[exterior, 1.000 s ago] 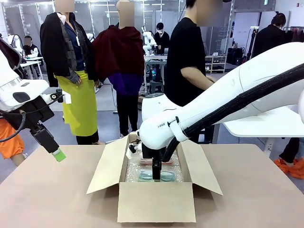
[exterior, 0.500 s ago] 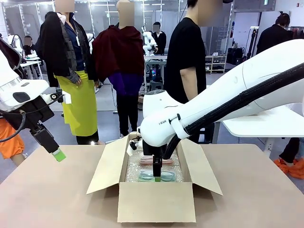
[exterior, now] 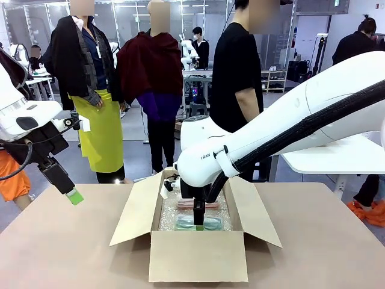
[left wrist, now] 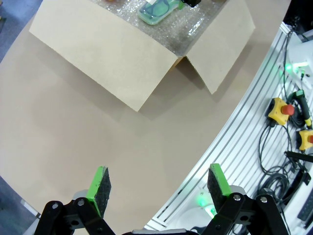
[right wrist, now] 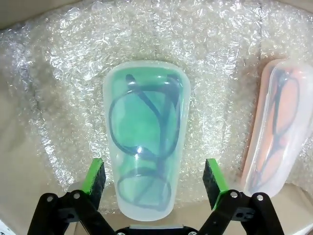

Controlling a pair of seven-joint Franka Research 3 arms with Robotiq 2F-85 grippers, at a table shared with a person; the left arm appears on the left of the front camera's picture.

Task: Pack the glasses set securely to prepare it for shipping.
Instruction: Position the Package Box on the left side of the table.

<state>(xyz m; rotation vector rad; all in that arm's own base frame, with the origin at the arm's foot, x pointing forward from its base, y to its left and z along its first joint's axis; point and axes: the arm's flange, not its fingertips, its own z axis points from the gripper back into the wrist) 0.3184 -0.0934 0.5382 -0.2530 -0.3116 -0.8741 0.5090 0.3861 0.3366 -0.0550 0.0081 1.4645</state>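
An open cardboard box stands mid-table, lined with bubble wrap. Two clear cases of the glasses set lie flat on the wrap. The teal-green one is nearer the front wall, and the pink one lies beside it, farther back. My right gripper reaches down into the box and is open. Its green pads stand on either side of the teal case's near end, holding nothing. My left gripper hangs open and empty above the table's left side; its wrist view catches the teal case.
The box's four flaps stand spread outward. A person in black stands just behind the box at the far edge. A white table is at the right. Yellow stop buttons and cables lie along the robot-side rail.
My right arm's wrist has stayed in place over the box. The person behind the box has lowered an arm. My left arm has not moved.
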